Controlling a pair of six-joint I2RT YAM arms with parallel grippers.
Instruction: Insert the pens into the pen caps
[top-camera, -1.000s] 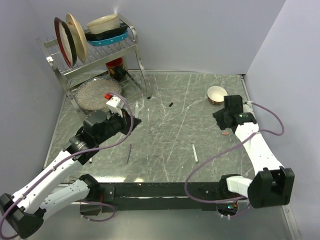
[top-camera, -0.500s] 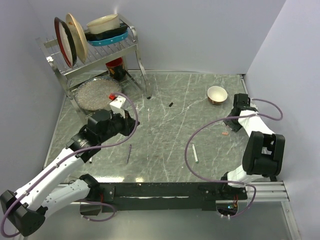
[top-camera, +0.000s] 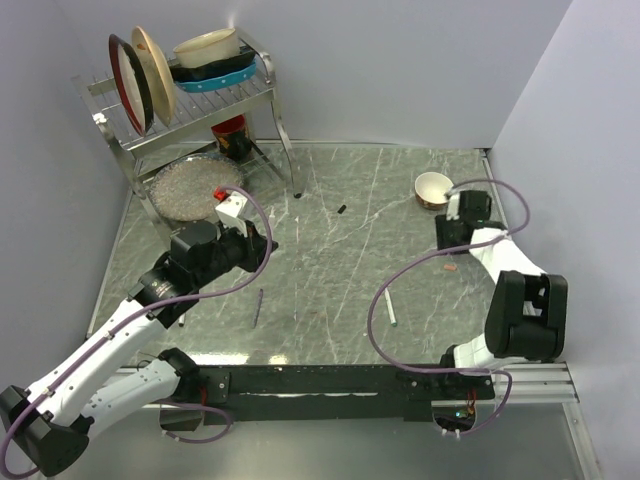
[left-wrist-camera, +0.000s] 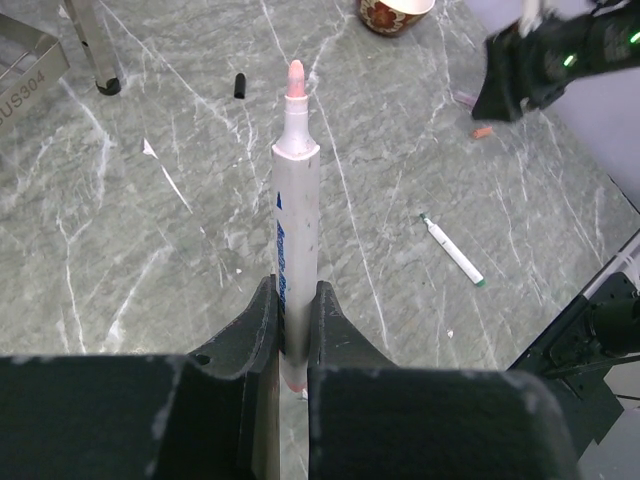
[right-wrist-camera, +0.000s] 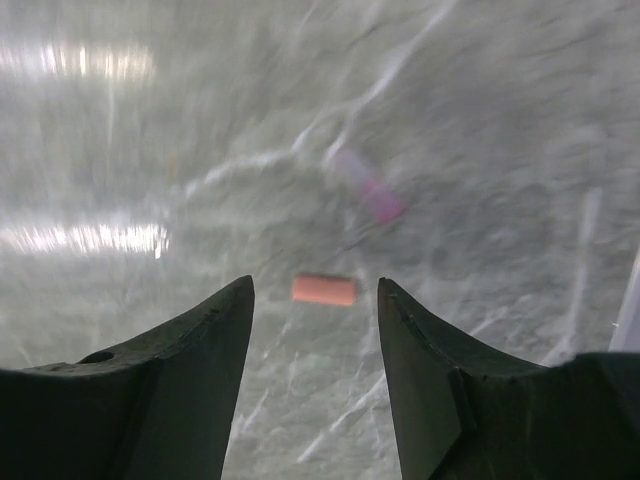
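Observation:
My left gripper (left-wrist-camera: 295, 292) is shut on a white-barrelled pen (left-wrist-camera: 297, 190), whose bare orange tip points away over the table; in the top view this gripper (top-camera: 262, 243) sits at centre left. My right gripper (right-wrist-camera: 315, 284) is open and hangs above a short orange pen cap (right-wrist-camera: 324, 290) that lies flat between the fingers' line, untouched. The same cap (top-camera: 450, 267) lies just in front of the right gripper (top-camera: 448, 234). A black cap (top-camera: 342, 209) lies at mid-table. A white pen with a green end (top-camera: 390, 307) lies near the front.
A dish rack (top-camera: 190, 100) with plates stands back left, over a glass dish (top-camera: 185, 188). A small bowl (top-camera: 433, 187) sits close behind the right gripper. A pink cap (right-wrist-camera: 365, 187) lies beyond the orange one. A dark pen (top-camera: 257, 305) lies front left.
The right arm folded back toward the bowl, then its gripper came forward-left over the orange cap and its jaws widened. The left gripper, still holding its pen, barely shifted.

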